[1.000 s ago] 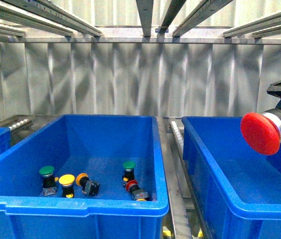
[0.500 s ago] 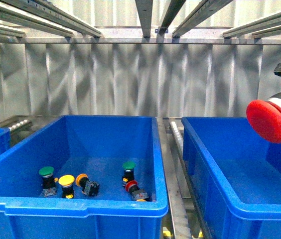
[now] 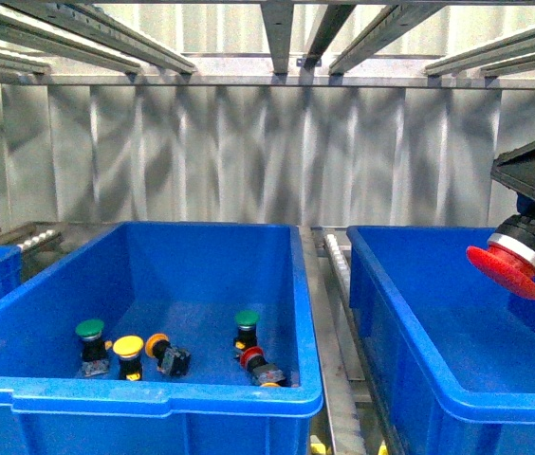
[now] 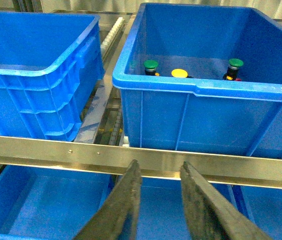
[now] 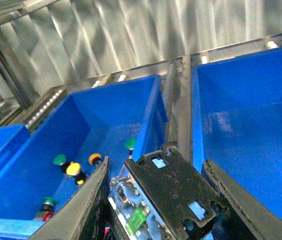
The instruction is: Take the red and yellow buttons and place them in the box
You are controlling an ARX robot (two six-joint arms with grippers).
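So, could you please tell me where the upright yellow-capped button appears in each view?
Front view: the yellow-capped button stands in the crate of buttons, towards its near wall.
Left wrist view: its cap peeks over that crate's rim.
Right wrist view: it stands on the crate floor.
Shared landmark: the green-capped button beside it.

Level front, forward wrists, all sharing button crate [image 3: 154,393]

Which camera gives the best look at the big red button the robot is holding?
The front view: the red button shows its round red cap and metal collar clearly. The right wrist view shows only its black rear body clamped in the right gripper, cap hidden. The left wrist view misses it.
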